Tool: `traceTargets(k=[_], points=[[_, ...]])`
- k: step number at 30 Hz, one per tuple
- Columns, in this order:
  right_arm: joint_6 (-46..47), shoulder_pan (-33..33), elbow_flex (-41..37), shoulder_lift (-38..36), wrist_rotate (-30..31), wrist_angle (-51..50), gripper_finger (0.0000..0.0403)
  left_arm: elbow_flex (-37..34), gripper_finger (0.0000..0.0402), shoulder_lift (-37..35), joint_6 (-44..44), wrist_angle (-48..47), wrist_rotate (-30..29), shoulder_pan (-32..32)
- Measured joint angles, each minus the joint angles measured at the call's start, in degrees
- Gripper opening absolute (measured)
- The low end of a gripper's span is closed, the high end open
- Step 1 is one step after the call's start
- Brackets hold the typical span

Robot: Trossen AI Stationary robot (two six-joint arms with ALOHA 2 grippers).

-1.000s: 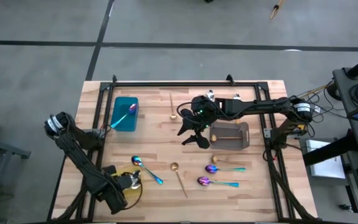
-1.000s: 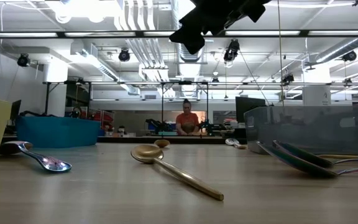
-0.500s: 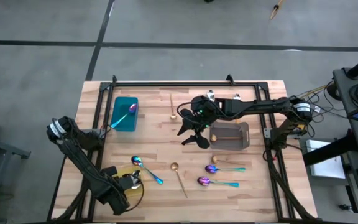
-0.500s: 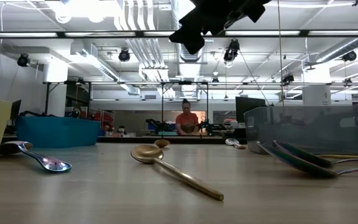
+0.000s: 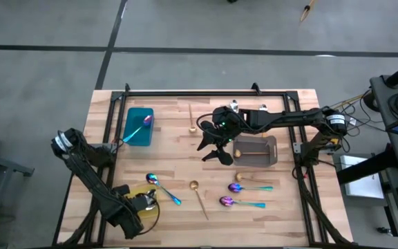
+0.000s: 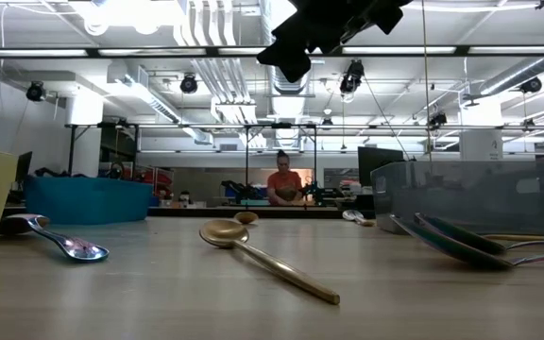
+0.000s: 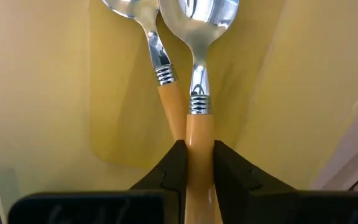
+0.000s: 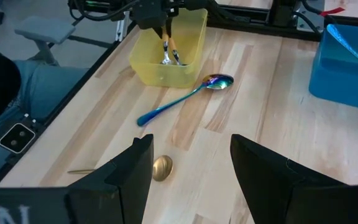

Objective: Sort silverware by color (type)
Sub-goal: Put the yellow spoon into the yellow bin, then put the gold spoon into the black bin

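Two orange-handled silver spoons [image 7: 166, 81] lie in the yellow tray [image 7: 55, 93] at the table's near left. My left gripper [image 7: 199, 149] points down into that tray and is shut on one of them. Its bowl [image 8: 168, 59] sits low in the tray. My right gripper [image 5: 213, 146] hangs open above the table's middle, next to the grey tray [image 5: 264, 158], and touches nothing. Iridescent spoons [image 5: 247, 187] and a gold spoon [image 5: 199, 197] lie flat on the wood. Another iridescent spoon [image 5: 146, 121] sits in the teal tray [image 5: 137, 131]. My left gripper pinches the right-hand spoon's orange handle [image 7: 199, 127], a little behind the silver collar, between its two fingers [image 7: 174, 163]. The fingers come from above, pointing down. The spoon's bowl end [image 7: 201, 15] points away from the gripper, down into the yellow tray.
One iridescent spoon [image 8: 185, 96] lies just outside the yellow tray, toward the table's middle. A second gold spoon [image 5: 192, 121] lies at the far middle. Black rails [image 5: 206, 92] frame the table. A person [image 6: 284, 184] sits far behind it.
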Motion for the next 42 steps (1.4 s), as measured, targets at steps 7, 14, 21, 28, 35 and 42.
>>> traceTargets(k=[7, 14, 21, 28, 35, 42], points=[[0.0, 0.0, 0.0, 0.0, 0.0, 0.0, 0.0203, 1.2, 0.0036, -1.3, -0.6, -1.4, 0.0, 0.0], [0.0, 0.0, 0.0, 0.0, 0.0, 0.0, 0.0203, 1.5, 0.0037, -2.3, -5.8, -3.1, -0.3, 0.0], [0.0, 0.0, 0.0, 0.0, 0.0, 0.0, 0.0203, 0.9, 0.0038, -2.9, -17.0, -3.4, -0.3, 0.0], [0.0, 0.0, 0.0, 0.0, 0.0, 0.0, 0.0203, 0.9, 0.005, -2.9, -17.2, -3.4, -4.6, 0.8], [0.0, 0.0, 0.0, 0.0, 0.0, 0.0, 0.0203, 0.9, 0.0082, -2.9, -16.2, -3.5, -4.4, 1.2], [0.2, 0.0, 0.0, 0.0, 0.0, -0.1, 0.0203, 1.8, 0.0094, -3.7, -13.5, -4.5, -4.4, 1.5]])
